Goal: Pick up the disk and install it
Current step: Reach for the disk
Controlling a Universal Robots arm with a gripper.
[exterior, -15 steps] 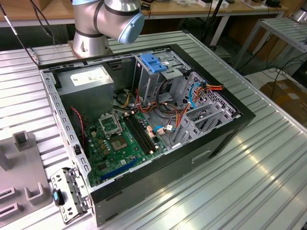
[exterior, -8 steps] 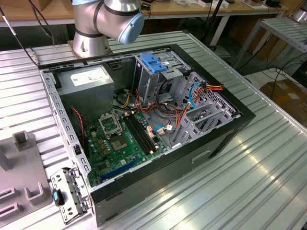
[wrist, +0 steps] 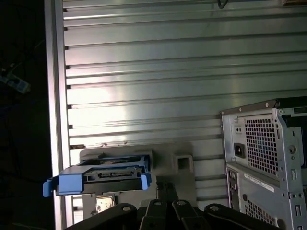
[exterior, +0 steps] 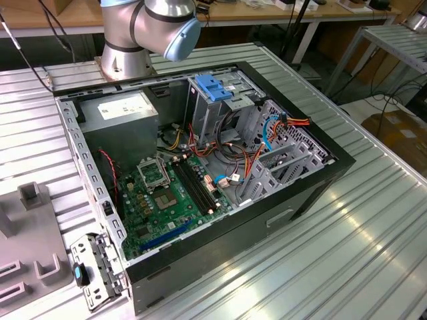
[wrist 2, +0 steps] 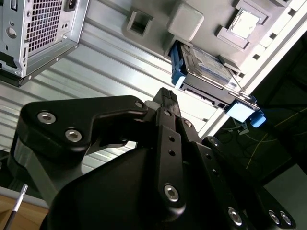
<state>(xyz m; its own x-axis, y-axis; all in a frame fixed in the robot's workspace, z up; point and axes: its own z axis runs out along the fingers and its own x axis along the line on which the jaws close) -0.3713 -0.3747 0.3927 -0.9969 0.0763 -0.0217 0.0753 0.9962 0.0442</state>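
**Gripper closed and empty; disk on its holder**

Nearest, the gripper [wrist 2: 164, 94] hangs clear of the ribbed worktop [wrist 2: 110, 67], its fingers drawn together on nothing. Beyond it, the disk [wrist 2: 207, 72], with blue rails along its sides, rests on a grey holder [wrist 2: 184, 21] near the worktop's edge. Farther off stands the computer case [wrist 2: 38, 28], apart from the holder.

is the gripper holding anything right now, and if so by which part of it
Nothing is held. The gripper is shut with nothing in it, short of the disk, which sits apart from it in the grey holder.
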